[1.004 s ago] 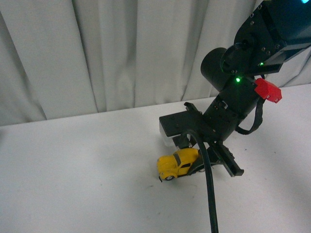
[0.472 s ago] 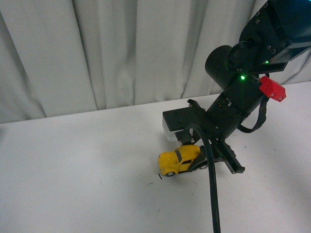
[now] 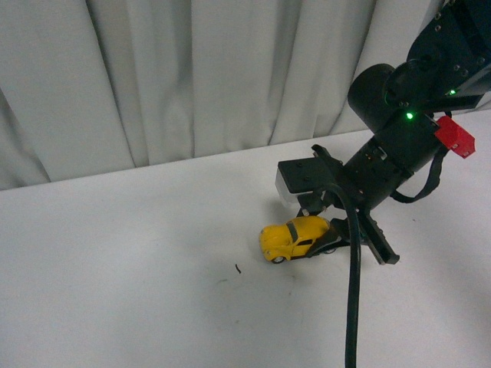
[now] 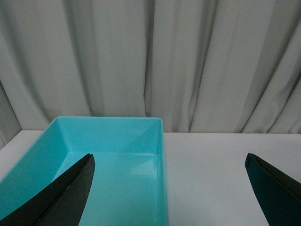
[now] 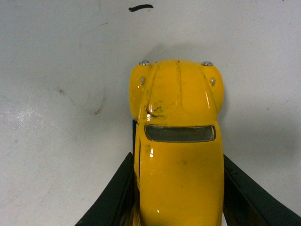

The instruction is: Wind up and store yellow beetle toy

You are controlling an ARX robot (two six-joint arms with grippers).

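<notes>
The yellow beetle toy (image 3: 293, 238) sits with its wheels on the white table (image 3: 138, 268), nose pointing left in the front view. My right gripper (image 3: 322, 236) is shut on its rear half. In the right wrist view the black fingers (image 5: 115, 193) press both sides of the yellow beetle toy (image 5: 178, 155), and its hood and windscreen stick out past them. My left gripper (image 4: 169, 188) is open and holds nothing, seen only in the left wrist view; its fingertips (image 4: 70, 188) frame the corner of a turquoise bin (image 4: 160, 141).
The turquoise bin is open-topped and stands on the white table against a grey curtain (image 4: 150, 61). A small dark fleck (image 3: 238, 268) lies on the table left of the car. My right arm's black cable (image 3: 354, 291) hangs down at the front right.
My right gripper has drawn the car to the right and slightly back across the table, leaving the dark fleck behind on the left. Grip unchanged.
</notes>
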